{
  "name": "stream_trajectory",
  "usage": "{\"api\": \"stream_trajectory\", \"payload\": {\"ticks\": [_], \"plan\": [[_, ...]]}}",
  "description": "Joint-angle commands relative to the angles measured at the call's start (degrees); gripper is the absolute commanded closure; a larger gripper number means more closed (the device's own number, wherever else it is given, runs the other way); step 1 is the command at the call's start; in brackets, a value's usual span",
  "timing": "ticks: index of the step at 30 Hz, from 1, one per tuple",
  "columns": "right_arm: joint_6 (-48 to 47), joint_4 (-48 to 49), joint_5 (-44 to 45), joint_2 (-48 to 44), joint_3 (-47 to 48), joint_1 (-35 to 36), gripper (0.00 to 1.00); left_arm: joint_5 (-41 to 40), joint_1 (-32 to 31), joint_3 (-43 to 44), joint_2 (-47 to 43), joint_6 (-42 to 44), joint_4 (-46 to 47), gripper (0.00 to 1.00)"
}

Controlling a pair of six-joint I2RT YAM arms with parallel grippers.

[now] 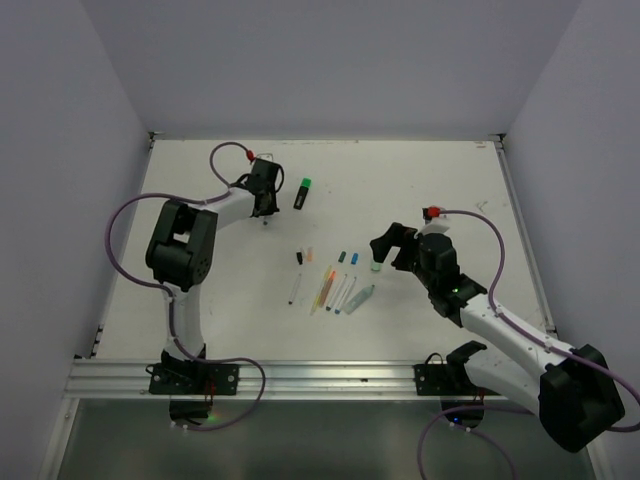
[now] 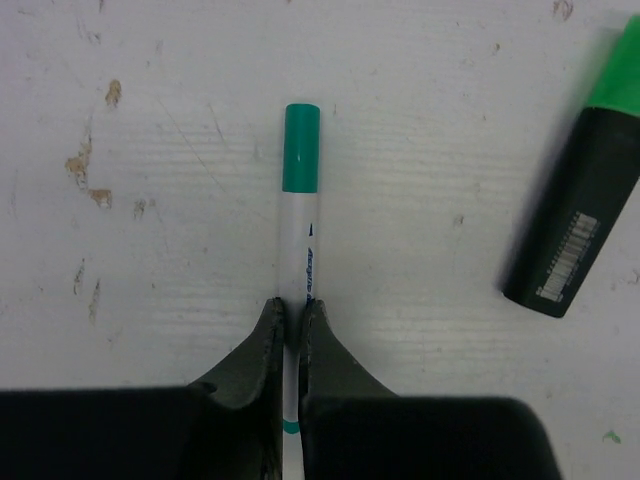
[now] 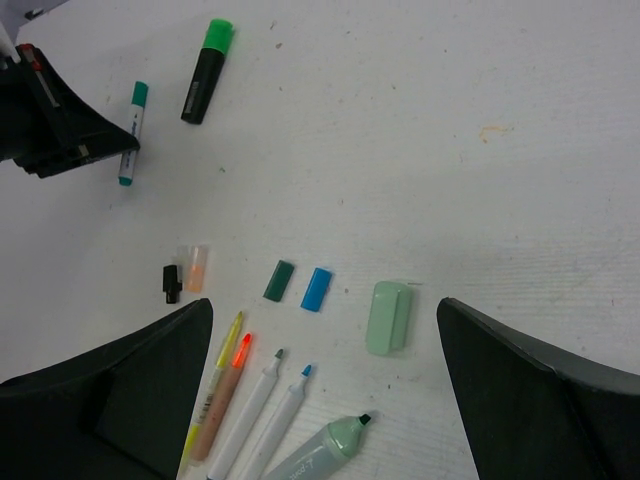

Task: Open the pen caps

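Caps lie loose near the middle of the white tabletop [image 1: 450,180], in a row at 12 o'clock of the uncapped pens [image 3: 265,390]. They are a small black plastic cap [image 3: 171,283], a peach translucent cap [image 3: 195,268], a dark green cap [image 3: 279,280], a blue cap [image 3: 316,289] and a chunky pale mint cap [image 3: 388,317]. Those look done.

Not yet opened, both toward 11 o'clock of the tabletop:
- white-barrelled pen [image 2: 298,240] with a teal plastic cap [image 2: 301,147]
- black highlighter [image 2: 570,230] with a bright green cap [image 2: 622,65], near the pen at its 3 o'clock, not touching

Left gripper [image 2: 293,312] is pressed together on the white barrel, pinching it low. That leaves the teal cap end sticking out free, probably so the other arm can pull it. Cannot tell whether the pen is lifted.

Right gripper [image 1: 390,250] is spread wide and holds nothing. It hovers over the pale mint cap at the row's 3 o'clock end, well apart from the teal cap. Likely next it waits there for the left arm to bring that cap over. Risk: the barrel slips in the narrow pinch.
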Motion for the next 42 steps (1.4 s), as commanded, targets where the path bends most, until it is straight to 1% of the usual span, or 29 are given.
{"api": "stream_trajectory", "payload": {"ticks": [1,4,5,7,8,10,11,12,13,14,15,16,17,20,22,25,29,31,35,36,38,39,42], "plan": [[-1.28,4.06,-0.55,-0.94,-0.27,0.12,0.02,1.09,-2.31,-6.61,-1.62,-2.88,-2.58,1.0],[-1.28,4.59,-1.69,-0.68,-0.62,0.12,0.01,1.27,-3.71,-12.23,-6.36,-3.93,-0.47,1.0],[-1.28,4.76,-2.13,-0.68,-0.62,0.12,0.01,1.36,-4.41,-14.86,-9.42,-4.02,0.06,1.0],[-1.36,5.9,-4.14,-0.59,-0.62,0.12,0.01,1.97,-5.21,-17.51,-12.86,-4.11,1.47,1.0],[-1.45,6.17,-4.85,-0.59,-0.54,0.03,0.02,2.23,-5.65,-20.13,-16.36,-4.2,1.82,1.0],[-1.45,6.52,-6.78,0.11,0.34,0.03,0.02,3.29,-6.09,-22.87,-20.15,-4.28,3.57,1.0],[-1.54,6.7,-8.71,0.29,0.69,0.12,0.03,3.73,-6.44,-25.49,-24.09,-4.2,4.11,1.0],[-1.37,7.13,-8.99,1.16,1.65,0.03,0.03,4.86,-6.62,-26.82,-26.04,-4.11,4.81,1.0],[-1.28,7.31,-10.91,1.6,2.27,0.03,0.04,5.57,-7.05,-29.36,-27.97,-4.02,6.12,1.0],[-0.75,7.57,-13.54,2.39,2.89,0.12,0.05,7.66,-7.23,-30.6,-31.82,-3.67,6.92,1.0],[-0.49,8.01,-14.78,3.09,4.37,0.12,0.05,8.82,-7.41,-31.83,-33.6,-3.41,7.79,1.0],[0.04,8.28,-15.92,4.93,5.17,0.12,0.06,9.78,-7.93,-34.2,-37.18,-3.23,9.46,1.0],[1.0,8.45,-18.55,5.82,7.0,0.21,0.07,12.23,-8.37,-35.44,-39.05,-2.71,10.34,1.0],[3.2,9.85,-21.55,10.04,11.05,1.26,0.09,16.63,-9.95,-39.57,-45.64,-2.44,12.99,1.0],[4.25,10.91,-22.09,12.06,12.9,3.01,0.11,18.31,-11.18,-42.11,-49.85,-2.44,16.4,1.0],[5.14,12.15,-22.35,17.23,17.03,5.47,0.13,20.07,-12.59,-44.23,-53.9,-2.27,17.91,1.0],[7.77,13.46,-22.97,23.21,22.91,7.67,0.15,21.91,-13.56,-45.99,-56.99,-1.83,20.02,1.0],[9.52,14.43,-23.06,25.33,24.07,8.99,0.16,22.71,-13.82,-46.61,-58.04,-1.56,21.16,1.0],[11.46,16.89,-23.05,29.46,26.62,10.22,0.25,23.15,-13.91,-46.88,-58.75,-1.3,21.51,1.0],[11.9,17.33,-23.23,30.86,26.88,10.31,0.29,23.24,-13.91,-46.88,-58.75,-1.3,21.51,1.0],[12.78,18.12,-24.02,32.19,27.85,10.58,0.33,23.5,-13.91,-46.96,-58.58,-1.21,21.6,1.0],[13.05,18.38,-24.28,33.24,28.11,10.66,0.37,23.68,-13.91,-47.14,-58.4,-1.21,21.69,1.0],[13.66,19.09,-24.81,34.39,28.91,11.1,0.43,24.12,-14.0,-47.31,-58.32,-1.21,22.04,1.0]]}}
